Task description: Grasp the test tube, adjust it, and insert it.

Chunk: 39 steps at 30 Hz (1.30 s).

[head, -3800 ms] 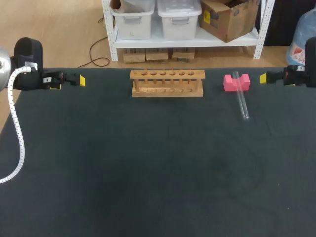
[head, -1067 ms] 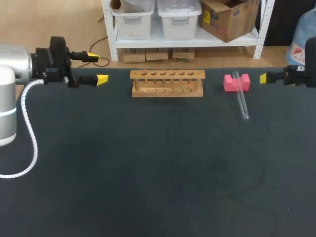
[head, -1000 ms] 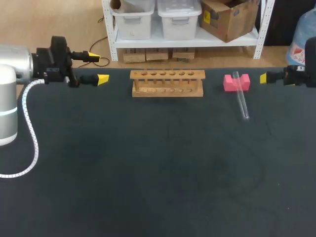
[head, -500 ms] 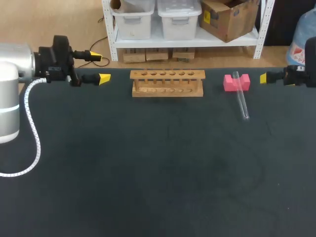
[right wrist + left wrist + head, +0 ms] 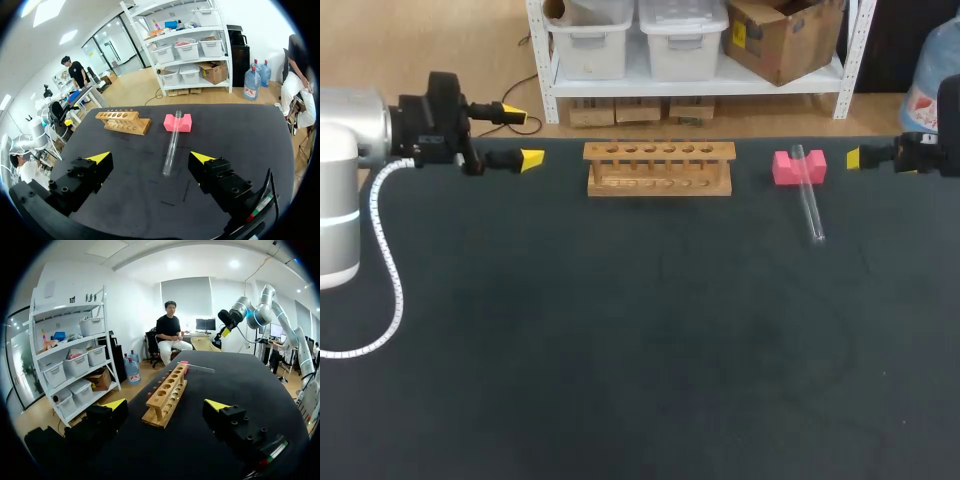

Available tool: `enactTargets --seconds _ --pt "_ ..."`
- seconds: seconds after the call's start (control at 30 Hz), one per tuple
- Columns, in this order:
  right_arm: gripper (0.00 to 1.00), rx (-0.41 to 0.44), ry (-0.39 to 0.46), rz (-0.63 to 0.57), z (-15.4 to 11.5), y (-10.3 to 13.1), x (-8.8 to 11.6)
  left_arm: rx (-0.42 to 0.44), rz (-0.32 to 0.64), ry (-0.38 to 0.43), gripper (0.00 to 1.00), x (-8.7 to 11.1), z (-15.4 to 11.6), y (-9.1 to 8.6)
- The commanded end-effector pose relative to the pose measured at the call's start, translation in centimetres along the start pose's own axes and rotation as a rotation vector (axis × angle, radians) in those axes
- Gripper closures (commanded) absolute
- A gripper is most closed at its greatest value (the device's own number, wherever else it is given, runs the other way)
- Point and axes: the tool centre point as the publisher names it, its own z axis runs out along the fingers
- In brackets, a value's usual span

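A clear test tube [image 5: 809,196] lies on the dark table, its far end resting in the notch of a pink block [image 5: 798,167]. The wooden rack [image 5: 659,168], with a row of holes, stands at the back middle. My left gripper [image 5: 522,136] is open just left of the rack, pointing at its end; in the left wrist view the rack [image 5: 167,400] lies straight ahead of the left gripper [image 5: 166,404]. My right gripper [image 5: 855,158] sits at the right edge, open and empty. In the right wrist view the tube [image 5: 172,142] lies ahead of the right gripper [image 5: 150,157], with the block [image 5: 178,122] beyond.
The table's back edge runs just behind the rack and the pink block. A white ribbed cable [image 5: 375,262] hangs from my left arm over the table's left side. Bare dark mat [image 5: 640,350] fills the middle and front.
My left arm has come in from the table's left edge toward the rack, its gripper turned; in the last second it edged slightly right. The right arm and tube are unmoved.
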Motion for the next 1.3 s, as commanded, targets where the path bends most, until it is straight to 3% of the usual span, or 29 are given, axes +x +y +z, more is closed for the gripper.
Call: enactTargets --seconds 0.03,1.13,1.3 --pt "0.0 0.007 0.0 0.0 -0.11 0.14 0.03 -0.002 0.002 -0.005 0.0 0.12 -0.01 0.0" --pt "0.0 0.011 -0.002 0.005 -0.04 -0.03 0.04 -0.002 0.002 -0.005 0.0 0.12 -0.01 0.0" --pt "0.0 0.182 -0.022 -0.083 0.78 -0.72 -0.26 -0.002 0.002 -0.005 0.0 0.12 -0.01 0.0"
